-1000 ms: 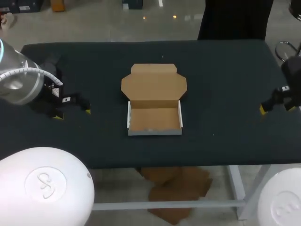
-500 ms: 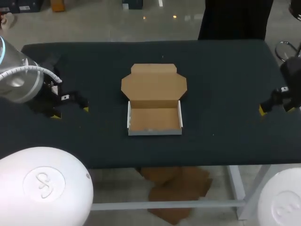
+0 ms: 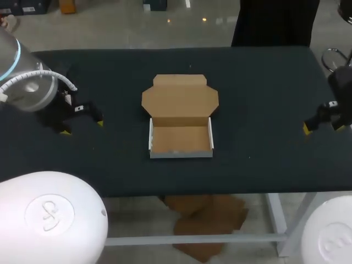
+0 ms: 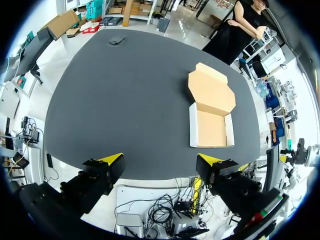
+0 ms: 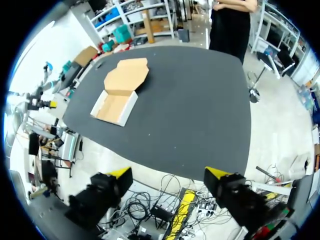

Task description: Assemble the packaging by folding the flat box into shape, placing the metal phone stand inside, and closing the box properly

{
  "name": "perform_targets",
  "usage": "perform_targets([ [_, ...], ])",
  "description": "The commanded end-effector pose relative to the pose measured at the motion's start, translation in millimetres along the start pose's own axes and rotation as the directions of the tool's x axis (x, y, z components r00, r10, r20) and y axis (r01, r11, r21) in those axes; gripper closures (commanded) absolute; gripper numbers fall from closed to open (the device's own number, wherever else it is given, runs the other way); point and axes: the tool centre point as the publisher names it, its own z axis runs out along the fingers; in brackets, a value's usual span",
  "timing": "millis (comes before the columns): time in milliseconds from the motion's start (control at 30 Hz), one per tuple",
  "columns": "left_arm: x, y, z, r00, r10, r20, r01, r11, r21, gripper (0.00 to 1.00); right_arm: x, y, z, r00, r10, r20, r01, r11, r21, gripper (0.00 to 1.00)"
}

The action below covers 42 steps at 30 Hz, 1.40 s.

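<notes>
A brown cardboard box point(image 3: 181, 138) stands in the middle of the black table point(image 3: 264, 82), folded into a shallow tray with white outer walls. Its lid point(image 3: 180, 98) lies flat behind it. The tray looks empty. My left gripper point(image 3: 82, 127) hovers open over the table's left side, well apart from the box. In the left wrist view the left gripper point(image 4: 160, 160) has nothing between its fingers and the box point(image 4: 212, 127) lies far ahead. My right gripper point(image 3: 325, 126) hangs open at the right edge. The right wrist view shows the right gripper point(image 5: 168, 173) empty, with the box point(image 5: 115, 107) far ahead.
A small dark flat object point(image 4: 116, 40) lies near the table's far left corner; I cannot tell what it is. Bare black tabletop surrounds the box on all sides.
My left arm has drawn back a little toward the table's far left, carrying its open gripper with it. The right arm and the box have not moved.
</notes>
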Motion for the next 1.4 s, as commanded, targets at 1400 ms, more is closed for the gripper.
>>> perform_targets([
  [1400,-113.1,-164.2,162.1,0.962,-0.156,0.223,0.198,0.963,-0.184,0.00,0.8,-0.2,-2.0,1.000,0.001,0.001,-0.001,1.000,0.003,0.00],
])
